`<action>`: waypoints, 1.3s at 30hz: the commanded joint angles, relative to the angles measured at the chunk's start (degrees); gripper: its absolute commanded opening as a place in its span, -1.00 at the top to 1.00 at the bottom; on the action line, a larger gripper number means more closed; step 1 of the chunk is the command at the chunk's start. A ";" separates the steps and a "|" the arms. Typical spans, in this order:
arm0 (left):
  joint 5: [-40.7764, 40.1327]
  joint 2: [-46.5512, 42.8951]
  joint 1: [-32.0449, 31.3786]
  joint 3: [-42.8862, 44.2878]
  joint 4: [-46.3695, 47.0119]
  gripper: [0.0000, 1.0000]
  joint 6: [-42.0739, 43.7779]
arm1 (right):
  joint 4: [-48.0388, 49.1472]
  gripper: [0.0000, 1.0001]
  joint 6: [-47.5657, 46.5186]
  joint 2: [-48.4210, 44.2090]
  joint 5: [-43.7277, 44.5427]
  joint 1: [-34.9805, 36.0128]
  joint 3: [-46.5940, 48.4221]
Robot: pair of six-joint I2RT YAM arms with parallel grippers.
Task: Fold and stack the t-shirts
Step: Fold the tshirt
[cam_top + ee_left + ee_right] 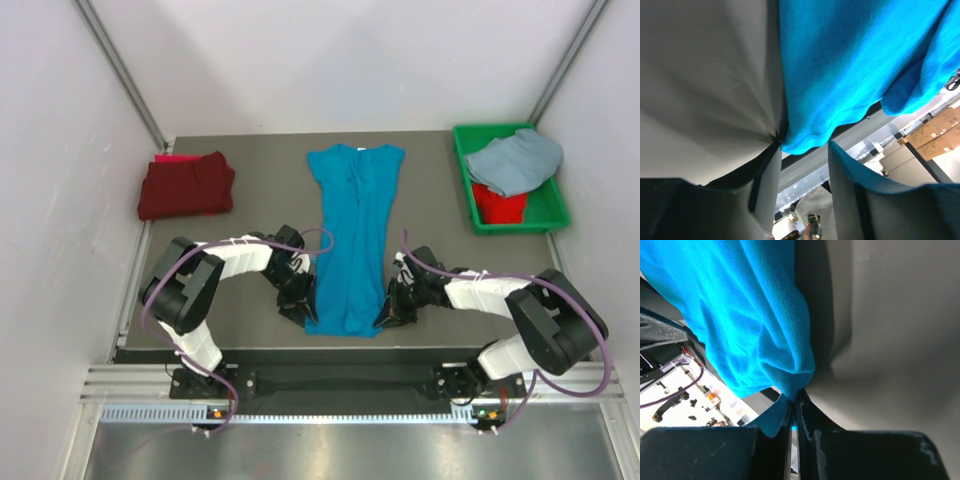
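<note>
The turquoise t-shirt lies folded lengthwise in a long strip down the middle of the table, collar at the far end. My left gripper is at its near left hem corner. In the left wrist view its jaws stand open, and the hem corner lies just past the fingertips, ungripped. My right gripper is at the near right hem corner, shut on a pinch of the turquoise cloth. A dark maroon t-shirt lies folded at the far left.
A red cloth peeks out behind the maroon shirt. A green bin at the far right holds a pale grey-blue shirt over a red one. The table's near edge runs just below both grippers.
</note>
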 commanded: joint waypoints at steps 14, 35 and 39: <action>1.27 -1.02 -0.99 -3.26 3.59 1.00 -2.81 | -2.21 1.00 -4.66 -3.42 2.43 -1.20 1.49; -5.93 -4.45 -0.90 16.60 -4.58 1.00 8.35 | -15.14 1.00 -17.58 -14.33 6.56 -9.55 12.81; -8.12 -4.81 -0.90 22.65 -5.64 1.00 10.28 | -13.99 1.00 -18.99 -12.75 6.56 -10.87 18.62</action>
